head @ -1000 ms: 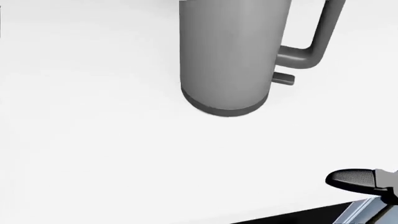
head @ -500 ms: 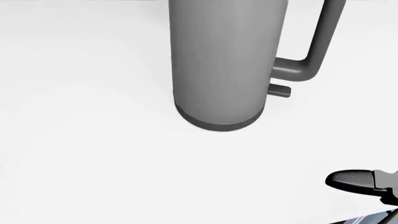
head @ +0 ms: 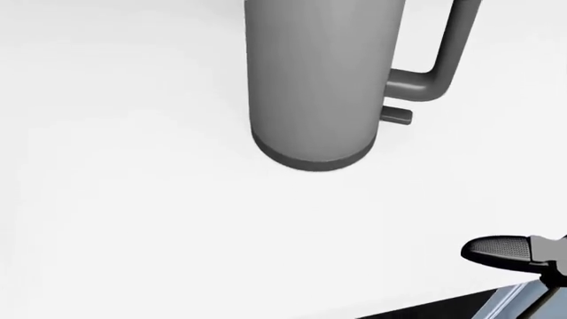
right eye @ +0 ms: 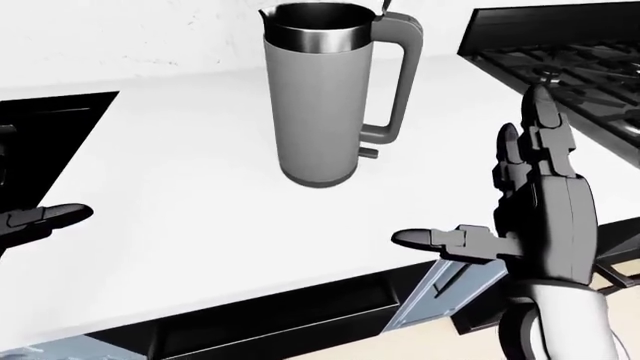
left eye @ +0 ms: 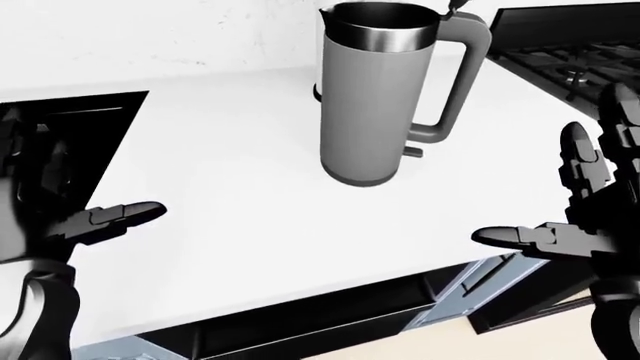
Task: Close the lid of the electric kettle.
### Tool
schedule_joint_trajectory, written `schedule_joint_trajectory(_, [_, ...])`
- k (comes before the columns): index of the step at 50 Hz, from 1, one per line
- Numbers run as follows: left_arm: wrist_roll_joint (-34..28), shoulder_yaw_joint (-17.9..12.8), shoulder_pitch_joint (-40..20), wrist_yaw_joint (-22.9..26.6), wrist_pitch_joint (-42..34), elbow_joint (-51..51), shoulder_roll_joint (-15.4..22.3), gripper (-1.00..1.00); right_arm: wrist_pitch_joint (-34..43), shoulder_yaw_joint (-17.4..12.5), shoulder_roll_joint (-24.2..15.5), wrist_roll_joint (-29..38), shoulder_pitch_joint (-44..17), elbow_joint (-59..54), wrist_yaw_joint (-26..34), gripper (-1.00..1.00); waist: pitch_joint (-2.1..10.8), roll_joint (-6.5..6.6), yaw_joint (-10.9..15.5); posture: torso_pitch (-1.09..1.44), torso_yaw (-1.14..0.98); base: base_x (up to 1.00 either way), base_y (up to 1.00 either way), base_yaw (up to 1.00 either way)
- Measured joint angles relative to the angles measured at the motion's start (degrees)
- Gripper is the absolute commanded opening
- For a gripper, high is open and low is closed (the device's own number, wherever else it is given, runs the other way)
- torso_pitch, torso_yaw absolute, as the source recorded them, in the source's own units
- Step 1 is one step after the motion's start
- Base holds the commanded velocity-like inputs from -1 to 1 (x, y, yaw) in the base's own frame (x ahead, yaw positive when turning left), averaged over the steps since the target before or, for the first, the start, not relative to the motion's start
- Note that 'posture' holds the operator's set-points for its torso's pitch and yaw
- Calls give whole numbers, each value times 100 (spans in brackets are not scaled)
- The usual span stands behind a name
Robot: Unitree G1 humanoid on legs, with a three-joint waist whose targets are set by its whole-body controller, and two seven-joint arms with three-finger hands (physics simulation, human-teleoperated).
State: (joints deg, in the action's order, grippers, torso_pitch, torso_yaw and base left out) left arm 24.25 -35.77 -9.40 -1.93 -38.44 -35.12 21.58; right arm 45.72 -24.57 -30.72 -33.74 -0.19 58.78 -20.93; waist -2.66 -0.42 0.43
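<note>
White counter [left eye: 220, 180] fills my view. My right hand [right eye: 545, 210] and left hand [left eye: 60, 217] hang spread, holding nothing. At twelve o'clock stands the kettle [left eye: 375, 94], mouth open; its lid [left eye: 458, 6], barely visible, probably hinges stiffly, so I'd press its top.

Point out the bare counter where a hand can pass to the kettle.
White counter lies bare between the left hand and the kettle, and between the kettle and the right hand. The stove borders the right side.
</note>
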Motion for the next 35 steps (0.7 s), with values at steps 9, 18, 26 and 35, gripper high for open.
schedule_joint_trajectory(9, [86,-76,-19,-30,-55,-66,57,100,339,-474,-826,-1112,-237,27,-623,100,-3,-10,15,0,0,0,0,0])
schedule_joint_trajectory(18, [133,-84,-37,-57,-99,-57,87,100,947,-1043,-1343,-1971,-518,59,-735,100,-37,-42,18,0,0,0,0,0])
schedule_joint_trajectory(26, [136,-95,-40,-73,-99,-60,95,100,1665,-1411,-1582,-2297,-947,97,-511,100,-49,-71,11,0,0,0,0,0])
schedule_joint_trajectory(35, [73,-55,-8,-33,4,52,55,100,2822,-1436,-1614,-1435,-1897,-8,709,100,-68,-69,16,0,0,0,0,0])
